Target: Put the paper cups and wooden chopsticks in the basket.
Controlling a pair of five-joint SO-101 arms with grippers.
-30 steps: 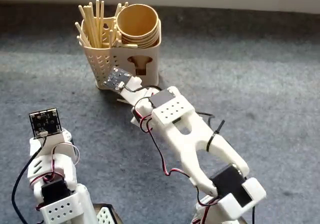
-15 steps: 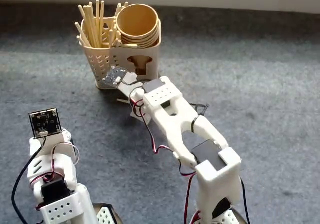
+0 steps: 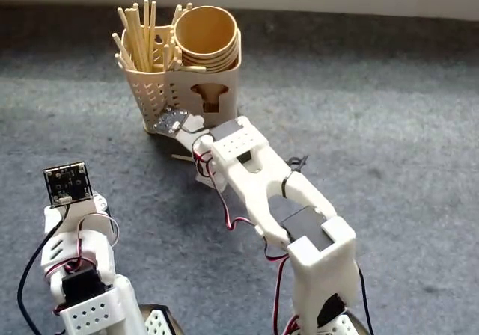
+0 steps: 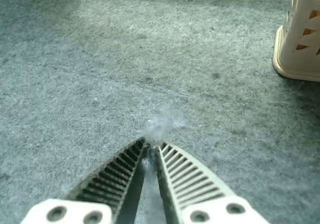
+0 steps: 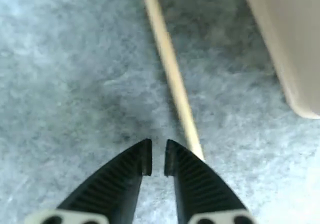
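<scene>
The chopstick (image 5: pixel 172 74) passes behind the right end effector (image 5: pixel 158 159); the basket (image 5: pixel 285 39) is cut off by the edge.

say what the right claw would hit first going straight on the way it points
Most likely the grey carpet just ahead of the right claw. The wooden chopstick lies just beside that line, its near end hidden behind one finger; depth is unclear.

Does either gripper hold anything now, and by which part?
Nothing is held. The right gripper is slightly open and empty; the chopstick lies on the carpet beside it. The left gripper is shut on nothing.
</scene>
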